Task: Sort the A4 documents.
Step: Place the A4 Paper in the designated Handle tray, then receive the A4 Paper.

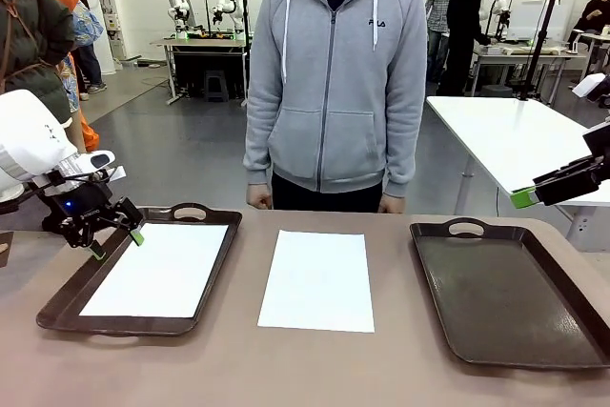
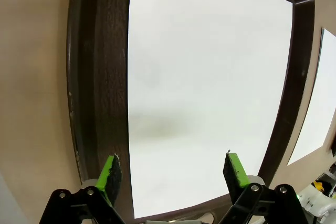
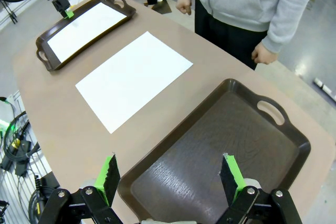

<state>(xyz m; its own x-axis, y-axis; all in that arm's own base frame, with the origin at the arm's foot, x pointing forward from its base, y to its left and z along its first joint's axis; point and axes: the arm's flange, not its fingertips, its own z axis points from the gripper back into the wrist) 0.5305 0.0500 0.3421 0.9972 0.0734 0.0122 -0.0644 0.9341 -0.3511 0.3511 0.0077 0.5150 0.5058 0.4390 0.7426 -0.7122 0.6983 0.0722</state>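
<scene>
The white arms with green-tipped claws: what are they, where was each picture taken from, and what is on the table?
They are two robot arms, each ending in a two-finger gripper. The front view looks across the table at a person standing opposite. The other two come from a camera on each wrist, looking along the fingers. The left gripper hovers open over the left tray, where one white sheet lies; a second sheet lies on the table between the trays. The right gripper is open near the right tray. Neither holds anything.

Front camera faces the person (image 1: 334, 73); wrist cameras both see left tray (image 1: 114, 324).
</scene>
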